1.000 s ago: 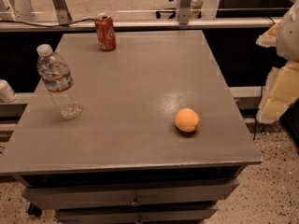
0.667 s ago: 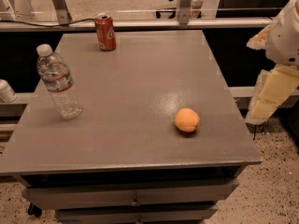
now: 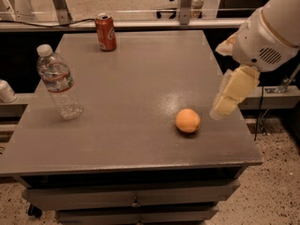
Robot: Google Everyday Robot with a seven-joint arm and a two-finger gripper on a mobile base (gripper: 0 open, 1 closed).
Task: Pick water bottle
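Observation:
The water bottle is clear ribbed plastic with a white cap and a red-and-white label band. It stands upright near the left edge of the grey table. My gripper hangs from the white arm over the table's right edge, just right of the orange. It is far from the bottle, across the table's width, and holds nothing that I can see.
A red soda can stands at the table's far left corner. An orange lies near the front right. A white object sits on a ledge left of the table. Drawers are below the tabletop.
My arm and gripper have moved left and further into view, from beyond the table's right side to over its right edge. The bottle, can and orange have not moved.

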